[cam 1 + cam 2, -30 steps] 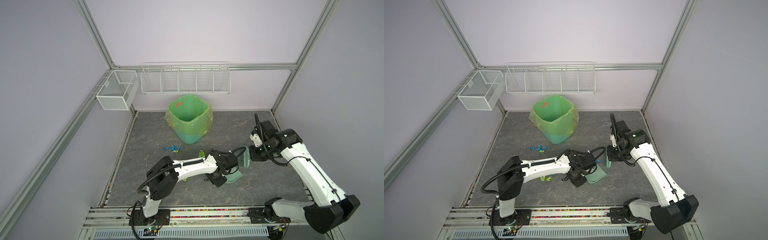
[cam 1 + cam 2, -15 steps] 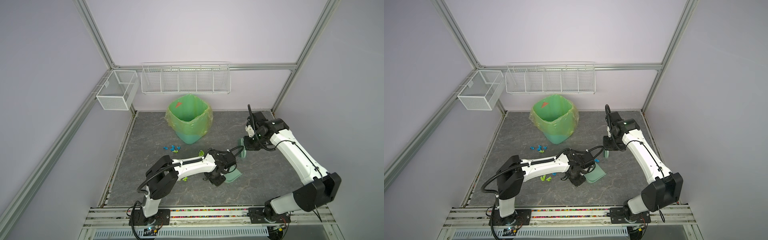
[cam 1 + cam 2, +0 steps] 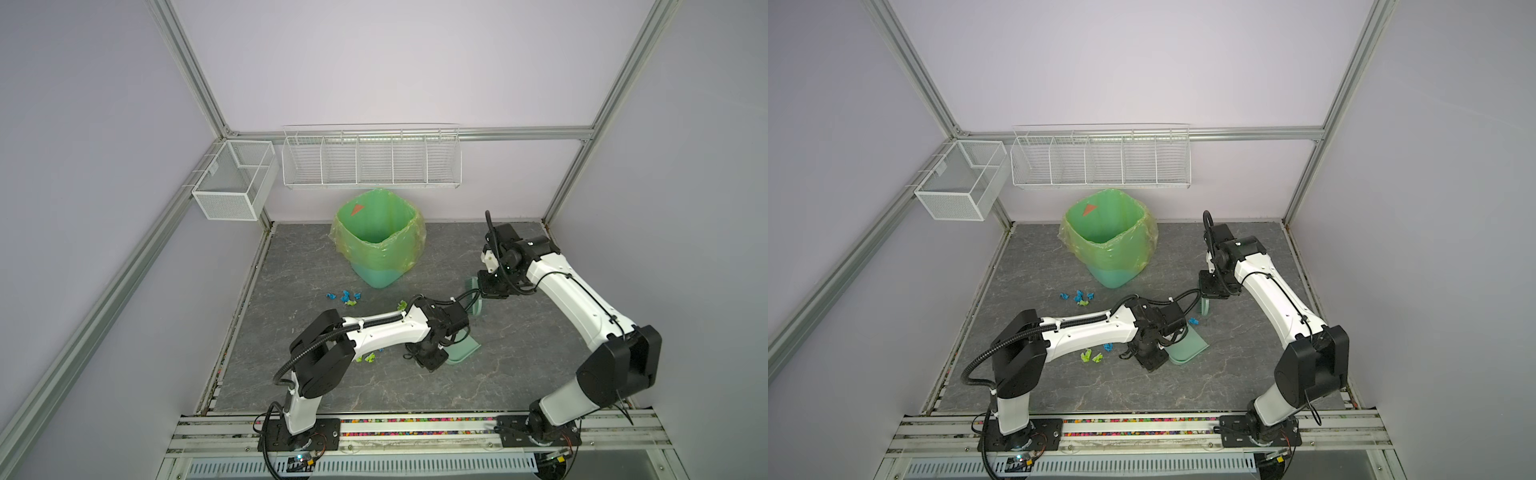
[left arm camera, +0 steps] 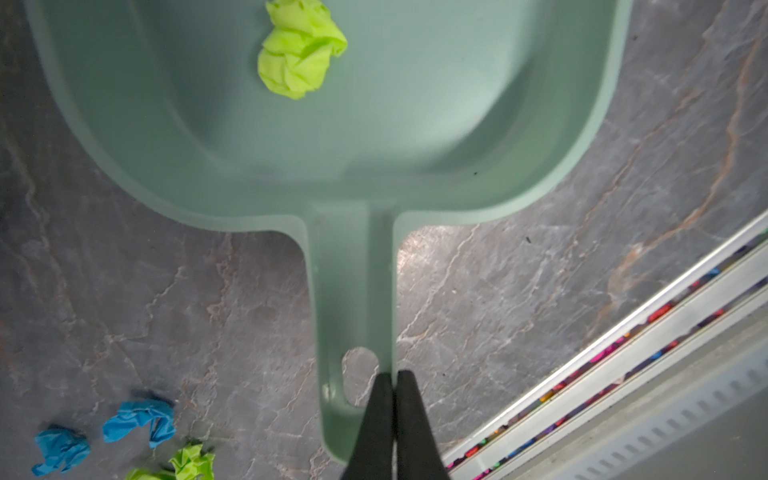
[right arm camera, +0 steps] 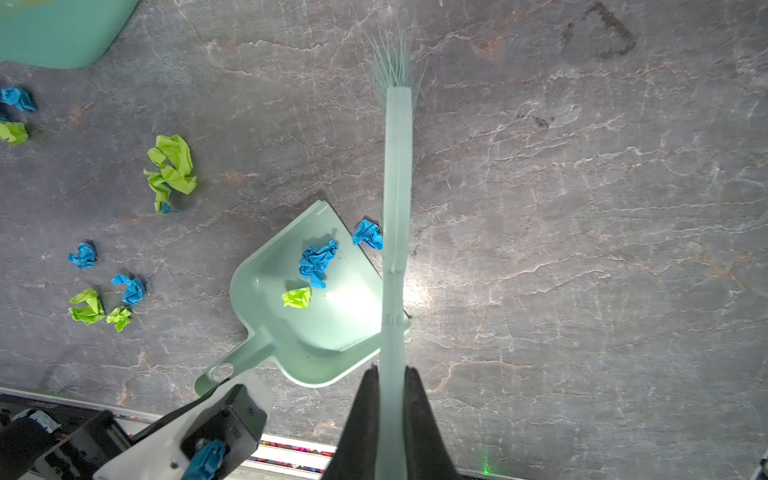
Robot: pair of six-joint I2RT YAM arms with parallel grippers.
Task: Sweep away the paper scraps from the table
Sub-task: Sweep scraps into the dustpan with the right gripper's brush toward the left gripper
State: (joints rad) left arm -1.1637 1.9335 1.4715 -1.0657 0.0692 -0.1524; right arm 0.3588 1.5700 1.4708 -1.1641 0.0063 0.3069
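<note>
1. Left gripper (image 4: 394,395) clenched the dustpan (image 4: 415,124) handle.
2. Right gripper (image 5: 392,386) gripped the brush (image 5: 397,187).
3. Two paper scraps (image 5: 316,262) lay in the dustpan, one more perhaps touching its lip; others dotted the table (image 5: 582,208) toward its left edge.

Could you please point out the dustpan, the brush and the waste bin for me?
dustpan (image 5: 328,336): right wrist view, bare floor of the pan.
brush (image 5: 397,187): right wrist view, middle of its handle.
waste bin (image 3: 374,259): a top view, bag-covered front wall.
</note>
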